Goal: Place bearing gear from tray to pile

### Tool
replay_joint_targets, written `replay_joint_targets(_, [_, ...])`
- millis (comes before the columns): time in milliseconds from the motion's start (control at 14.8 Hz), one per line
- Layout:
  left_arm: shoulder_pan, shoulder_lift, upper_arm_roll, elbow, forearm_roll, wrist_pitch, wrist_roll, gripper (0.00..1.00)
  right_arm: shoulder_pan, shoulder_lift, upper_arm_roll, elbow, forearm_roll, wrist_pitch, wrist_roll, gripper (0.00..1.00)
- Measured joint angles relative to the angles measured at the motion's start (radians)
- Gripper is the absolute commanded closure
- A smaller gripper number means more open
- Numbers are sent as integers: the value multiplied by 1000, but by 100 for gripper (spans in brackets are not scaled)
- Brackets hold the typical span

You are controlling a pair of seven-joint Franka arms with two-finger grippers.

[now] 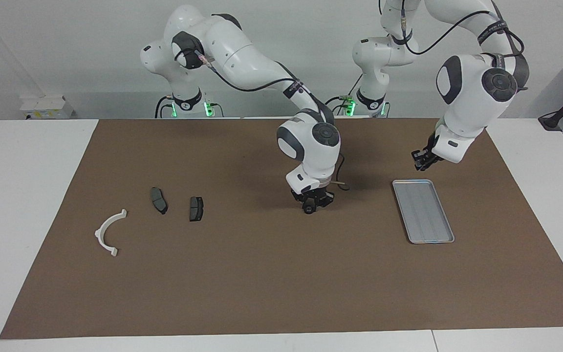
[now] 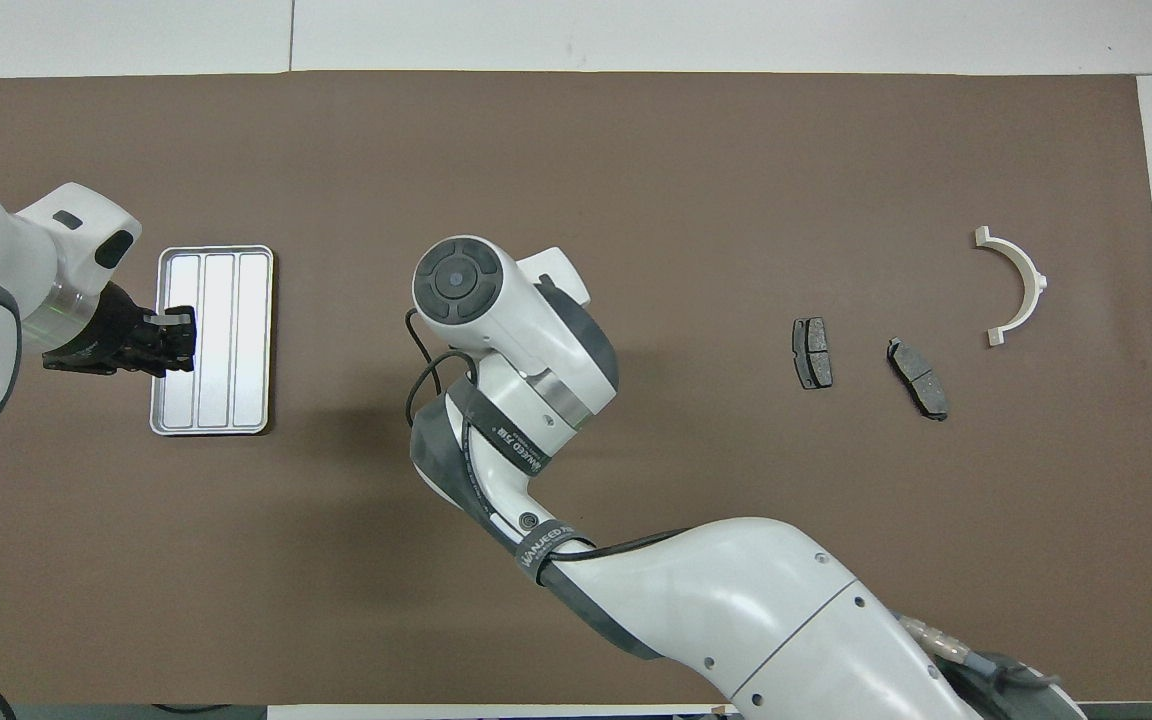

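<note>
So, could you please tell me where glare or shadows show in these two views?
Overhead view: the tray gleams bright, nearly washed out, and a soft shadow lies on the mat beside the right arm's wrist. Facing view: the tray looks duller grey; a faint shadow darkens the mat by the right gripper.

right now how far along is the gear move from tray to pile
Done: the tray shows no gear on it. In hand: the right pincer is low over the middle of the mat, between tray and pile; something dark shows at its tip, but I cannot tell if it is the gear. The left pincer waits over the tray. Left: no gear lies by the white half-ring or dark pads.
</note>
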Motion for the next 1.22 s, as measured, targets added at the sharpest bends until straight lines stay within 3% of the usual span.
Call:
replay_joint_targets(271, [-56,0,-2,1,-25,17,-92,84,-200,-161,-2,91,12,-279,-439,100])
replay_joint_targets(542, [-250,8,-8,-1,-34,113,-341,84,-399,-223,-2,88,17,-324,-836,100])
replay_joint_targets(745, [-418,52,-10,3,-35,200,-554,84,-499,-208,-1,46,22,-241,-976,100])
replay_joint_targets(881, [-506,134,-10,33,-34,246,-676,84,-533,-200,0,-21,26,-149,-996,100])
replay_joint_targets(1084, [-555,299,-7,78,-34,367,-744,84,-553,-198,0,-189,25,71,-1004,100])
replay_joint_targets(1219, [-555,360,1,90,-34,408,-746,84,-574,-192,-1,-267,25,176,-1043,100])
